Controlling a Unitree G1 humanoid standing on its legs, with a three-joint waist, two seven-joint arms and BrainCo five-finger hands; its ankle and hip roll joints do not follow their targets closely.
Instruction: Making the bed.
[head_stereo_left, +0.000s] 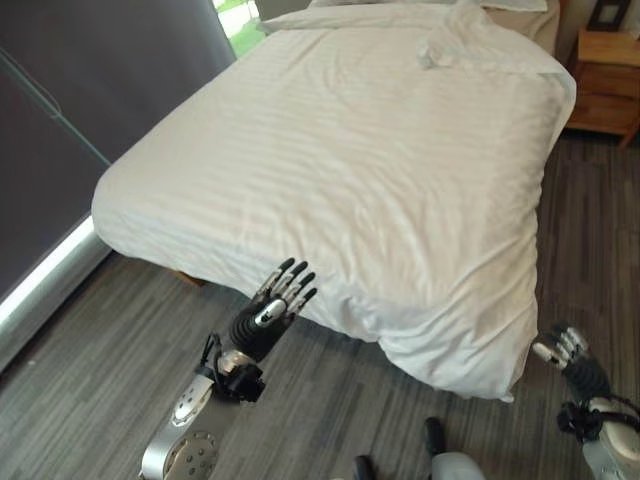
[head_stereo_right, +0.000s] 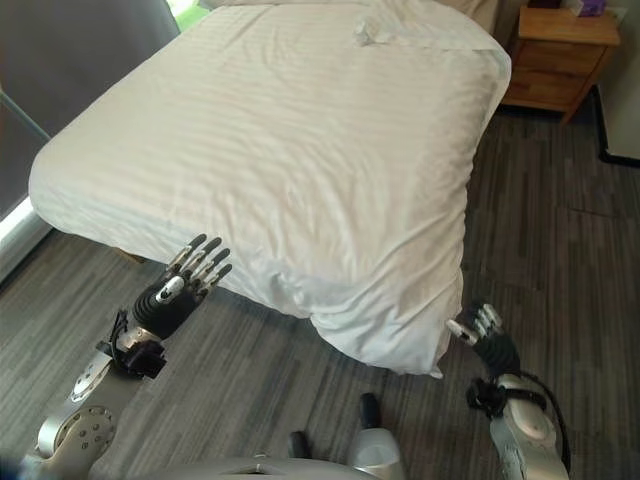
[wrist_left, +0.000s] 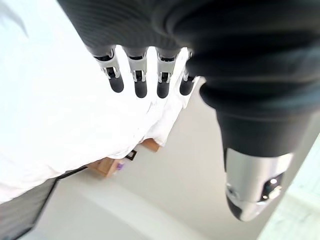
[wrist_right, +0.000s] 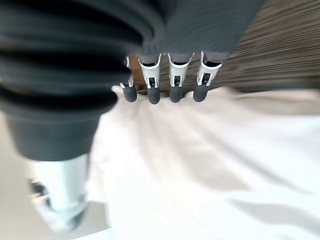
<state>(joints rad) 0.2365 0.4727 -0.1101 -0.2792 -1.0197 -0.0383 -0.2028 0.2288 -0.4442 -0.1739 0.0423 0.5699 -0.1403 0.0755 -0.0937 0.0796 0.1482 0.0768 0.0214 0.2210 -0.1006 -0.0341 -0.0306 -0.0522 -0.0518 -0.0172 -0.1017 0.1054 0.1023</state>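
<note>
The duvet (head_stereo_left: 350, 170) lies spread over the bed and covers it almost fully; its near corner (head_stereo_left: 470, 360) hangs down lower than the rest of the foot edge, bunched and wrinkled, close to the floor (head_stereo_left: 120, 340); at the far end a folded part (head_stereo_left: 470, 45) of the cover lies rumpled near the pillows (head_stereo_left: 510, 5), so the top is not yet tidy. The left hand (head_stereo_left: 278, 300) is raised in front of the foot edge of the duvet, fingers straight and a little spread, holding nothing; whether the tips touch the cloth I cannot tell, they seem just beside it. The right hand (head_stereo_right: 485, 335) is low, just beside the hanging corner, its fingers (wrist_right: 152, 92) loosely extended beside the white cloth and also holding nothing. A nightstand (head_stereo_right: 555, 60) stands by the far right side of the bed, and a dark wall (head_stereo_left: 90, 90) runs along the left side. As I judge it, the step in hand is the straightening of the foot end: the big spreading looks done, and the corner remains. The next move probably calls for the right hand to close on the sagging corner and pull it outward and flat, while the left hand takes or smooths the edge; the pull should be gentle, because a strong one could drag the whole duvet off its line.
</note>
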